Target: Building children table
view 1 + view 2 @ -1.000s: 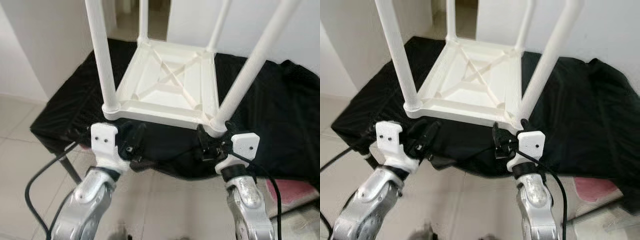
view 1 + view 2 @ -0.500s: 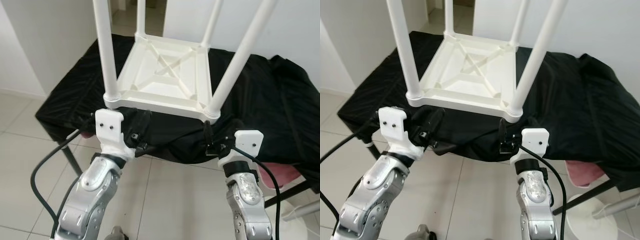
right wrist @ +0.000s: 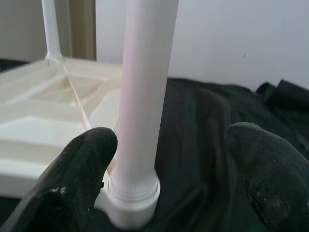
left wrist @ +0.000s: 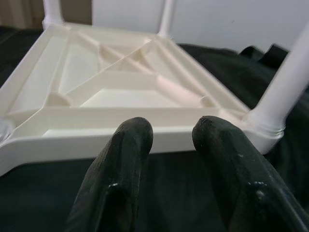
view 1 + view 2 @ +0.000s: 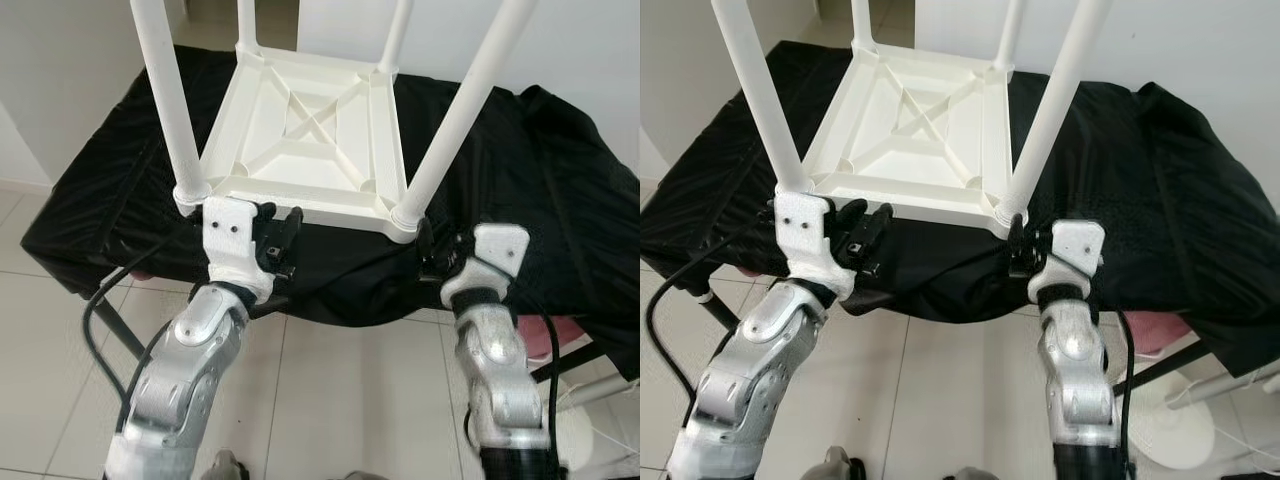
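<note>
A white plastic children's table (image 5: pixel 300 130) lies upside down on a black cloth, its four legs pointing up. My left gripper (image 5: pixel 280 235) is open at the near rim, just right of the near left leg (image 5: pixel 170 110). In the left wrist view its fingers (image 4: pixel 125 159) hold nothing, and the rim (image 4: pixel 96 142) lies just beyond them. My right gripper (image 5: pixel 430 255) is open at the base of the near right leg (image 5: pixel 455 120). In the right wrist view that leg (image 3: pixel 142 96) stands just beyond the two fingers (image 3: pixel 82 164), nearer to one of them, with no clear contact.
The black cloth (image 5: pixel 560 180) covers a low metal-legged stand and hangs over its front edge. Tiled floor (image 5: pixel 330 400) lies below. A pink thing (image 5: pixel 570 330) sits under the cloth at the right, beside a white round base (image 5: pixel 1170 430). A black cable (image 5: pixel 100 320) trails from my left arm.
The camera has shifted and now looks down more steeply. Both grippers have come up to the table's near edge: the left to the rim, the right just short of the near right leg.
</note>
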Robot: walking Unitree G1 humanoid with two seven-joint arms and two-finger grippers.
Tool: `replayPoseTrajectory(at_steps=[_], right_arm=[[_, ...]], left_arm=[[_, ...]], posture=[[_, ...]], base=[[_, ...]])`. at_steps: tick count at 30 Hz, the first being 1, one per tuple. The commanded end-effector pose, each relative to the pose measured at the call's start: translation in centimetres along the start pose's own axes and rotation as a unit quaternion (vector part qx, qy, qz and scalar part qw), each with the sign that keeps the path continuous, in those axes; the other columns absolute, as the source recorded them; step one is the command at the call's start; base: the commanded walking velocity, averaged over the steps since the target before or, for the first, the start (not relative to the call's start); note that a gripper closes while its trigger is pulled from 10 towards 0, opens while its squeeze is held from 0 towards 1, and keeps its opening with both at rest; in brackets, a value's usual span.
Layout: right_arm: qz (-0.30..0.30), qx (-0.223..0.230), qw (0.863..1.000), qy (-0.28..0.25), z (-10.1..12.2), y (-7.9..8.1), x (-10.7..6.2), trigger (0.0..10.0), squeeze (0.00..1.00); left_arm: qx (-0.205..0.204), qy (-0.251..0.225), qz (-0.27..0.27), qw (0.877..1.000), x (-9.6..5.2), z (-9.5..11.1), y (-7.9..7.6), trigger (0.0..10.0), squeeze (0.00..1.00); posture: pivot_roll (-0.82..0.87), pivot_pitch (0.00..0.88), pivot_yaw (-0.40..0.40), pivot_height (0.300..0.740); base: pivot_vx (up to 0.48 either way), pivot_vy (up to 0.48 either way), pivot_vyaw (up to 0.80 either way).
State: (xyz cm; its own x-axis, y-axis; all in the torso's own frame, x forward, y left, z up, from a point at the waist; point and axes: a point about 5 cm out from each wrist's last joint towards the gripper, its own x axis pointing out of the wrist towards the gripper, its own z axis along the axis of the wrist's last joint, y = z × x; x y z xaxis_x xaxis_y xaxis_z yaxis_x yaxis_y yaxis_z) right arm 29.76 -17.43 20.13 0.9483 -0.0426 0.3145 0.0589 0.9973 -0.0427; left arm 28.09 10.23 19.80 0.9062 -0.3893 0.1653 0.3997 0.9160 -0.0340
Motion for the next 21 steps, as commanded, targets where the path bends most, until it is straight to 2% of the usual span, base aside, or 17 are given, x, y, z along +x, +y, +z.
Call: replayPoseTrajectory(at_steps=[1, 2, 4, 10, 14, 16, 21], right_arm=[[-0.001, 0.001, 1.000, 0.022, -0.9, -0.5, -0.1, 10.0, 0.00], [0.001, -0.004, 1.000, 0.021, -0.8, -0.7, 0.2, 10.0, 0.00], [0.002, -0.005, 1.000, 0.021, -0.7, -0.8, 0.6, 10.0, 0.00], [0.006, -0.009, 1.000, 0.024, -0.8, -1.0, 1.3, 10.0, 0.00], [0.007, -0.016, 1.000, 0.025, -0.8, -0.9, 2.7, 10.0, 0.00], [0.018, -0.012, 0.999, 0.027, -0.8, -0.6, 4.1, 10.0, 0.00], [0.025, -0.009, 0.999, 0.029, -0.8, -0.4, 5.0, 10.0, 0.00]], left_arm=[[0.015, -0.007, 0.011, 1.000, 0.3, 0.3, 0.1, 10.0, 0.00], [0.029, -0.010, 0.010, 0.999, 0.5, 0.4, 0.1, 10.0, 0.00], [0.031, -0.012, 0.006, 0.999, 0.6, 0.6, 0.0, 10.0, 0.00], [0.024, -0.011, 0.002, 1.000, 0.8, 0.7, -0.2, 10.0, 0.00], [0.015, -0.011, 0.008, 1.000, 1.5, 0.9, -0.4, 10.0, 0.00], [0.012, -0.022, 0.005, 1.000, 2.2, 1.5, -0.4, 10.0, 0.00], [0.021, -0.032, 0.001, 0.999, 2.7, 2.1, -0.3, 10.0, 0.00]], posture=[[0.02, 0.114, -0.116, 0.740], [0.02, 0.111, -0.111, 0.740], [0.02, 0.109, -0.108, 0.740], [0.02, 0.097, -0.098, 0.740], [0.03, 0.084, -0.095, 0.740], [0.03, 0.076, -0.094, 0.740], [0.04, 0.071, -0.098, 0.740]], base=[[0.000, 0.000, 0.00], [0.000, 0.000, 0.00], [0.000, 0.000, 0.00], [0.000, 0.000, 0.00], [0.000, 0.000, 0.00], [0.000, 0.000, 0.00], [0.000, 0.000, 0.00]])
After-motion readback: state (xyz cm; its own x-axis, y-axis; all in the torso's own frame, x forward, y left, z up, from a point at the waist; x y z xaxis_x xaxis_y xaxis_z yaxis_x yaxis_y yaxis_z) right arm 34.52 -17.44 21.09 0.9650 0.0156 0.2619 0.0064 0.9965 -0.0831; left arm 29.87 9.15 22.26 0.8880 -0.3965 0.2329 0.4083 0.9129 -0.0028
